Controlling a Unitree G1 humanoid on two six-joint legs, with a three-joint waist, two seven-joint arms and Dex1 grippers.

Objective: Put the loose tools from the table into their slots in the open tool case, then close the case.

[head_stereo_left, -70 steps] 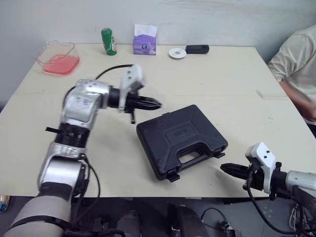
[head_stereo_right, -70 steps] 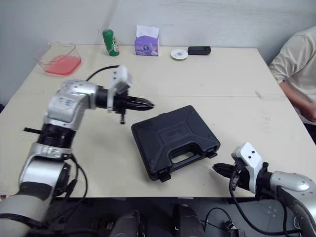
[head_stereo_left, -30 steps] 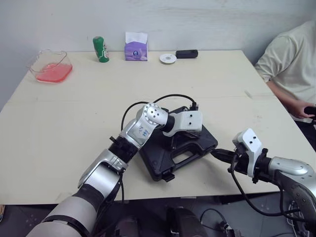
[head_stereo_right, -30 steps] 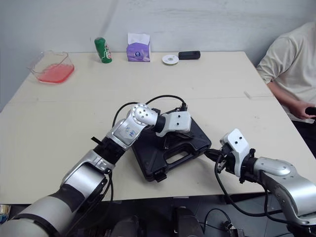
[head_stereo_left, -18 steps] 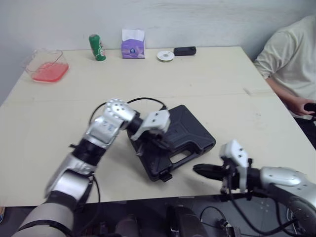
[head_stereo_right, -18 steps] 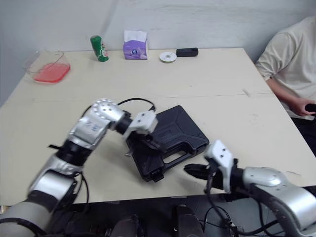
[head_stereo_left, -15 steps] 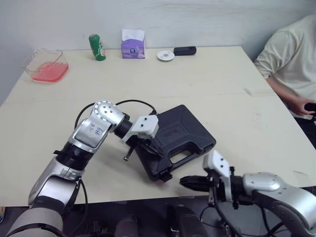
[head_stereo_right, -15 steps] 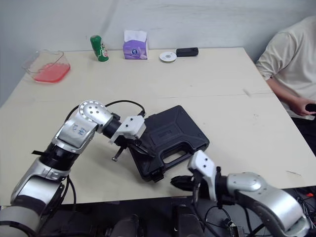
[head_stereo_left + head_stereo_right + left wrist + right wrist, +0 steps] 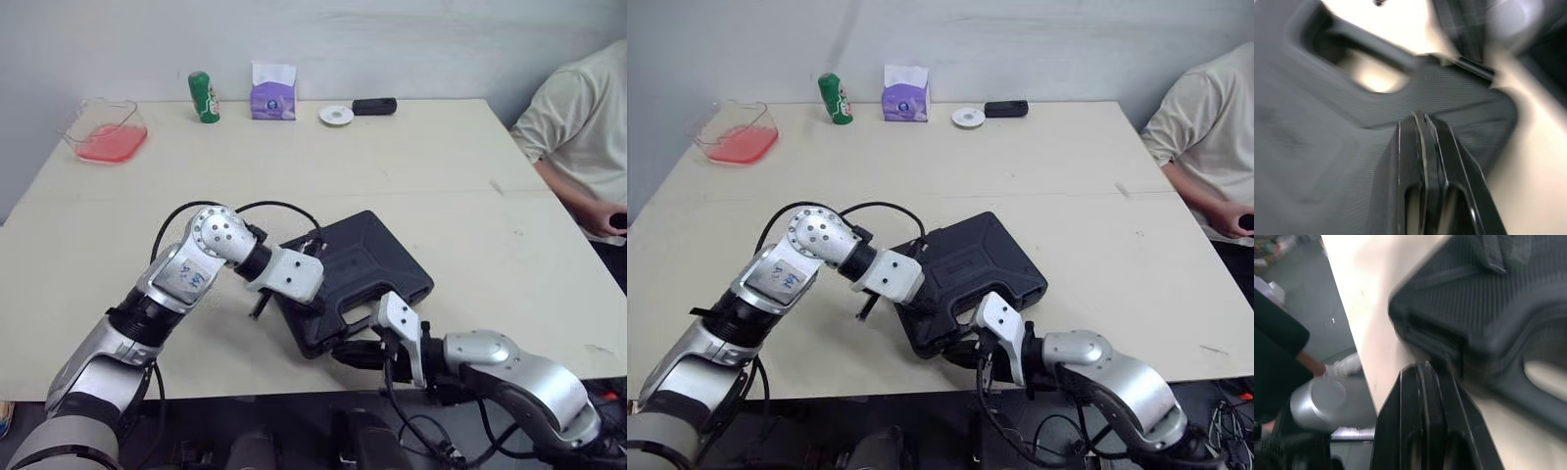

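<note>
The black tool case (image 9: 364, 257) lies on the table with its lid down and its handle toward the front edge. My left gripper (image 9: 315, 300) is shut and rests on the lid at the case's near left corner; the left wrist view has its fingertips (image 9: 1422, 116) pressed together on the ribbed lid beside the handle cutout (image 9: 1374, 81). My right gripper (image 9: 349, 354) is shut too. It points left along the table's front edge, and its tips (image 9: 1423, 364) touch the case's front rim under a latch (image 9: 1432, 340).
Along the far edge stand a pink container (image 9: 103, 131), a green can (image 9: 204, 96), a purple tissue pack (image 9: 272, 94), a white disc (image 9: 336, 115) and a black device (image 9: 376, 106). A person in a pale shirt (image 9: 578, 127) sits at the right.
My left gripper came down from left of the case, crossed the lid and settled at its near left corner. My right gripper slid left along the front edge to the case's front rim.
</note>
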